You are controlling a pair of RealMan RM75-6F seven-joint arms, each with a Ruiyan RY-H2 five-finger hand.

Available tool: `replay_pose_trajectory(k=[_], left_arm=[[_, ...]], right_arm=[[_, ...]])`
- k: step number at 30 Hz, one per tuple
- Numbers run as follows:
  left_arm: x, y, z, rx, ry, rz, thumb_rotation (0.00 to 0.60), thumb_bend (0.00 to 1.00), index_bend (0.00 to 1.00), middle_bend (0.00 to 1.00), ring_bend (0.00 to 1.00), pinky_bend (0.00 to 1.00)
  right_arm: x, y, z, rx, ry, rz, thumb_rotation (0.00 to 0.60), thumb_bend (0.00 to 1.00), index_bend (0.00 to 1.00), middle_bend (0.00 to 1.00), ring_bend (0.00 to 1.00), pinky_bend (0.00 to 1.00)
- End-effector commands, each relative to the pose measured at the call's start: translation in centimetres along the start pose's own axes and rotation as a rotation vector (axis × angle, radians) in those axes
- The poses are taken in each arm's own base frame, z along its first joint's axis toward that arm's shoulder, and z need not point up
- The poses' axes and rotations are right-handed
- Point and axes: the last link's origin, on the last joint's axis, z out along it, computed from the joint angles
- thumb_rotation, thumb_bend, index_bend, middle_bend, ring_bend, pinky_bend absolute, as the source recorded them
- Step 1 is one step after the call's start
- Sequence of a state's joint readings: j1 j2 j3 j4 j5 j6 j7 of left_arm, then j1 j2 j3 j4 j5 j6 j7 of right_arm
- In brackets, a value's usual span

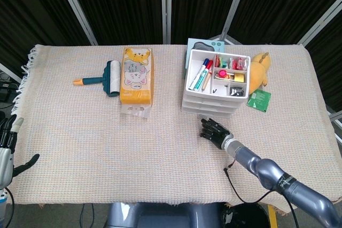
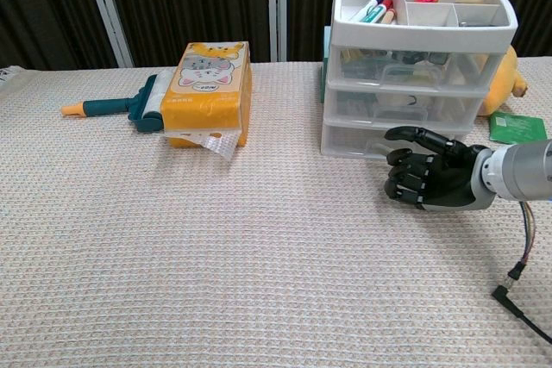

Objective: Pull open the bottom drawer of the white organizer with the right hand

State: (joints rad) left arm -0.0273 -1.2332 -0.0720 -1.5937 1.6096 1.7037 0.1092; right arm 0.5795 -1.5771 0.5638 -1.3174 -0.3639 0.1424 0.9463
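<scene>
Bottom drawer [image 2: 362, 139] of the white organizer [image 2: 417, 66] looks shut or nearly so, flush with the two drawers above. The organizer sits at the back right of the table [image 1: 80, 132], top tray full of markers [image 1: 202, 76] and small bits.

Right hand [image 2: 431, 179] is low in front of the drawer, just off the cloth. Fingers [image 2: 404, 180] are curled inward in a loose hook, holding nothing; the thumb [image 2: 414, 135] pokes out toward the drawer face. The drawer front lies just beyond the fingertips, slightly up and left of them in the chest view. Thumb tip seems to overlap the drawer edge, but whether it actually touches can't be told from either view.

Risks: the organizer is light plastic and unanchored, so a pull that catches the frame rather than the drawer lip likely drags the whole unit forward over the cloth, or tips it and spills the tray. Hooking too high would grab the middle drawer [image 2: 405, 102] instead. Curled fingers may slip off a shallow handle with no grip made.

Outward: yellow plush toy [image 1: 260, 68] and green packet [image 1: 259, 99] at the organizer's right, tissue pack [image 1: 136, 75] and lint roller [image 1: 104, 77] well to the left. Left hand [image 1: 7, 141] is at the left table edge, fingers apart, idle.
</scene>
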Motion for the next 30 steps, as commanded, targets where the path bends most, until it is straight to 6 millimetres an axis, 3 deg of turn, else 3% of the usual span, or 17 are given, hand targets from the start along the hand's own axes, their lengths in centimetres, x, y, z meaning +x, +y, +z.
replay_pose_trajectory(k=[1, 18, 30], left_arm=[[0.2, 0.0, -0.1, 0.002, 0.007, -0.005, 0.6, 0.03, 0.0, 0.0, 0.0, 0.0], [0.1, -0.2, 0.2, 0.008, -0.005, -0.004, 0.6, 0.03, 0.0, 0.0, 0.0, 0.0], [-0.1, -0.2, 0.2, 0.004, -0.014, 0.0, 0.6, 0.03, 0.0, 0.0, 0.0, 0.0]], right_arm=[[-0.1, -0.1, -0.1, 0.008, 0.002, -0.015, 0.6, 0.3, 0.27, 0.8, 0.79, 0.66], [0.0, -0.2, 1.1, 0.018, 0.029, 0.043, 0.6, 0.31, 0.26, 0.8, 0.79, 0.66], [-0.2, -0.6, 1.6, 0.043, -0.019, 0.18, 0.6, 0.31, 0.33, 0.81, 0.79, 0.66]])
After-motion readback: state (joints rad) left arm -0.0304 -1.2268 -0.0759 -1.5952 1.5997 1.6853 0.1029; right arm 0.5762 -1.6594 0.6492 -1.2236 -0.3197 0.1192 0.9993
